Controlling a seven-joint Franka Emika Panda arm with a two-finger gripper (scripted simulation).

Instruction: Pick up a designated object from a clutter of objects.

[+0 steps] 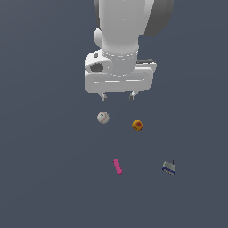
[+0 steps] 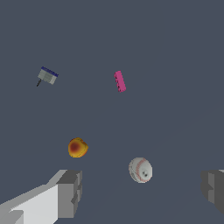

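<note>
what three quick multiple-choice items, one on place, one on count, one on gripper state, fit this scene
1. In the exterior view, the white baseball lies where relative to the orange-red ball?
A. to its left
B. to its right
C. on top of it

2. How many loose items lie on the floor?
A. two
B. four
C. six

3. The gripper is:
A. shut on the pink bar
B. shut on the baseball
C. open, holding nothing

Answers: 1 A, the baseball sits left of the orange-red ball. 2 B, two balls, the pink bar and the grey-blue block. 3 C, its fingers stand wide apart in the wrist view, with the baseball lying free.
</note>
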